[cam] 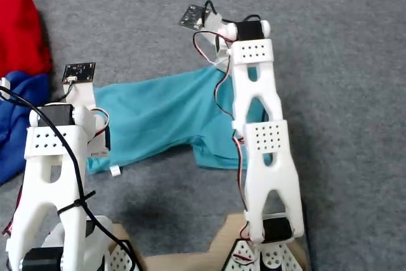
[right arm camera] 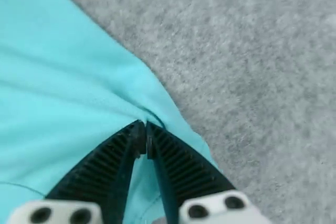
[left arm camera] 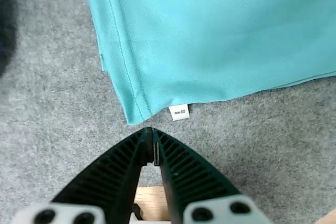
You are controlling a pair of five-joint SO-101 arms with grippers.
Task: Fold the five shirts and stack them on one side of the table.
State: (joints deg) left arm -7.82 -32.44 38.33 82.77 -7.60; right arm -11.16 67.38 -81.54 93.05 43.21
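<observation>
A teal shirt (cam: pixel 158 115) lies spread across the middle of the grey table, partly folded. In the right wrist view, my right gripper (right arm camera: pixel 143 129) is shut on the teal shirt (right arm camera: pixel 58 87) at its edge, where the fabric puckers between the tips. In the high view this arm stands over the shirt's far right corner. My left gripper (left arm camera: pixel 152 132) is shut with nothing in it. Its tips hover over the grey cloth just short of the hem corner of the shirt (left arm camera: pixel 220 35), next to a small white tag (left arm camera: pixel 179 112). A red shirt (cam: pixel 19 23) and a blue shirt (cam: pixel 16 118) lie bunched at the left edge.
Grey cloth (cam: pixel 342 93) covers the table, with open room to the right of the right arm and along the far side. A wooden base edge (cam: pixel 190 261) shows at the near side between the arms.
</observation>
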